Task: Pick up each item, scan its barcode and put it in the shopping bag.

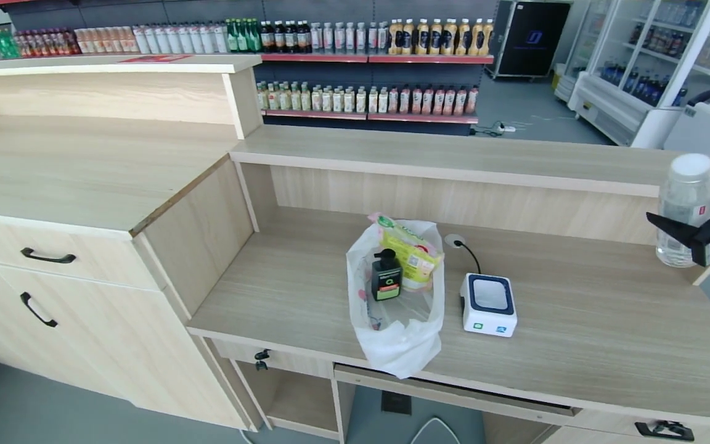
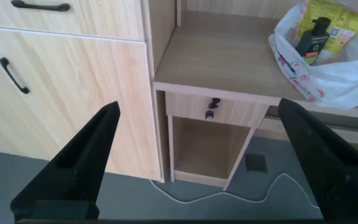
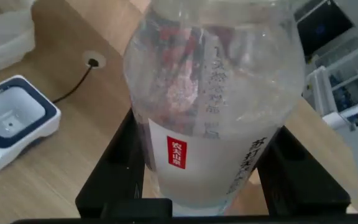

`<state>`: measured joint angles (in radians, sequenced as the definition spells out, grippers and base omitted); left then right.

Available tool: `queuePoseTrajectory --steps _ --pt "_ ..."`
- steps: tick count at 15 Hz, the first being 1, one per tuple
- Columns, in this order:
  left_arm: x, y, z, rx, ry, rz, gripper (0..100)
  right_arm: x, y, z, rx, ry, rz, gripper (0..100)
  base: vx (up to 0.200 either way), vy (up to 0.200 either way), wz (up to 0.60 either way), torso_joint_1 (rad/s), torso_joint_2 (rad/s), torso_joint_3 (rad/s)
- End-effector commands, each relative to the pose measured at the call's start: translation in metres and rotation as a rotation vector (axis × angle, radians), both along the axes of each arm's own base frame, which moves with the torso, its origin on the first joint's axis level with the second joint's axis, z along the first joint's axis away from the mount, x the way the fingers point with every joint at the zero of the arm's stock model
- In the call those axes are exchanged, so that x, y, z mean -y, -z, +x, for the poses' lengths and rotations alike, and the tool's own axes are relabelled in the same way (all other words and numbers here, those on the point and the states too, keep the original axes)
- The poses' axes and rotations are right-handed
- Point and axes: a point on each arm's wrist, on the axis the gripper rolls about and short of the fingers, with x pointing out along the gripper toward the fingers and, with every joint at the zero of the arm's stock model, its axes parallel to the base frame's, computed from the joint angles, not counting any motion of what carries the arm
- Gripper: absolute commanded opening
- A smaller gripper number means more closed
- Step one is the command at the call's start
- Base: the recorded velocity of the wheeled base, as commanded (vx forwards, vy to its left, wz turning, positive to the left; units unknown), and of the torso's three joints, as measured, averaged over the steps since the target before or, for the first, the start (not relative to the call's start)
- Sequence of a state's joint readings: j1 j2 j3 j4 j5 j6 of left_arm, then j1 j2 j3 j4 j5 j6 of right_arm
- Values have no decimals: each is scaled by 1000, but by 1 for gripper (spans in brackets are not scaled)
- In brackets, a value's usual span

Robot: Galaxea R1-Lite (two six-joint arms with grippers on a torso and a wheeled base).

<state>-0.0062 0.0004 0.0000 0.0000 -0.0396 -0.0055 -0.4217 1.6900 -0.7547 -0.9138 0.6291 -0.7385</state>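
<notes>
A clear water bottle (image 1: 686,203) with a white cap is at the far right end of the counter, and my right gripper (image 1: 700,237) is shut on its lower half. Up close, the bottle (image 3: 210,106) sits between the black fingers (image 3: 114,168) of that gripper (image 3: 207,155). The white barcode scanner (image 1: 489,303) sits mid-counter, left of the bottle. Left of the scanner, the white shopping bag (image 1: 398,333) lies open, holding a black pump bottle (image 1: 386,277) and a yellow-green packet (image 1: 413,253). My left gripper (image 2: 197,168) hangs open, low in front of the cabinet.
The scanner's black cable (image 1: 469,253) runs to a hole in the counter. A raised ledge (image 1: 453,157) backs the counter. A taller cabinet (image 1: 84,185) with black drawer handles stands on the left. Drink shelves and fridges stand behind.
</notes>
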Motion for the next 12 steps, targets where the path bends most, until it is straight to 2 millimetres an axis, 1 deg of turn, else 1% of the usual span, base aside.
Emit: queuePoseTrajectory --steps 1,3,4,6,9,12 --pt "0 0 0 -1 0 -1 100 -17 20 22 -28 -70 -24 0 0 0 600 7 -2 2" --pt "0 0 0 -1 0 -1 100 -21 30 29 -41 -93 -51 0 0 0 600 0 2 2" --pt "0 0 0 -1 0 -1 100 -21 39 32 -51 -102 -121 0 0 0 0 0 0 0" --pt "0 0 0 -1 0 -1 100 -21 48 32 -52 -143 -191 0 0 0 0 0 0 0" --pt "0 0 0 -1 0 -1 100 -22 59 32 -39 -267 -240 0 0 0 0 0 0 0" --pt "0 0 0 -1 0 -1 100 -23 64 32 -31 -360 -232 0 0 0 0 0 0 0"
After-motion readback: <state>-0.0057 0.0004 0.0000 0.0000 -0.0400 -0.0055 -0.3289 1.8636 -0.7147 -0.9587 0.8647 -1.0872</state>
